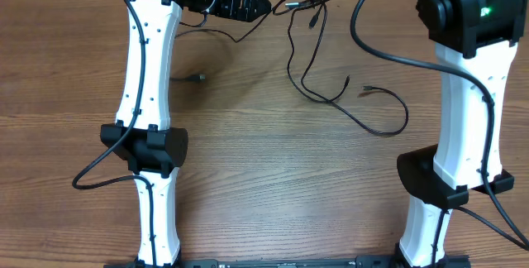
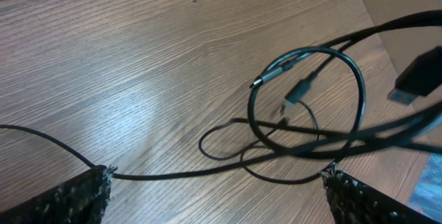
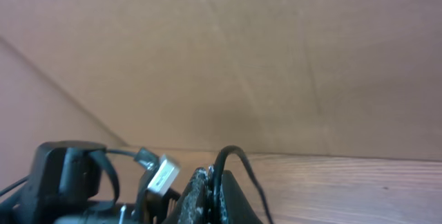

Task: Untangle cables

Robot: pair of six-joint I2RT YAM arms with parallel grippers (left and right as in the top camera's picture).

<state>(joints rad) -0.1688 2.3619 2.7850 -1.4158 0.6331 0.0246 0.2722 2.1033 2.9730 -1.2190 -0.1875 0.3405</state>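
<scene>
Black cables (image 2: 361, 96) lie tangled on your wooden bench (image 1: 248, 177); your left claw (image 2: 217, 175) gapes wide over them, right claw (image 3: 213, 177) clamped on one.

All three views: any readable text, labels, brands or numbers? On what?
None readable. The thin black cables, white robot arms and brown wood-grain table show no print.
The silvery plug in the right wrist view is blurred; no marking can be made out.

Cables (image 2: 360, 92) on table's (image 2: 138, 58) far half
</scene>
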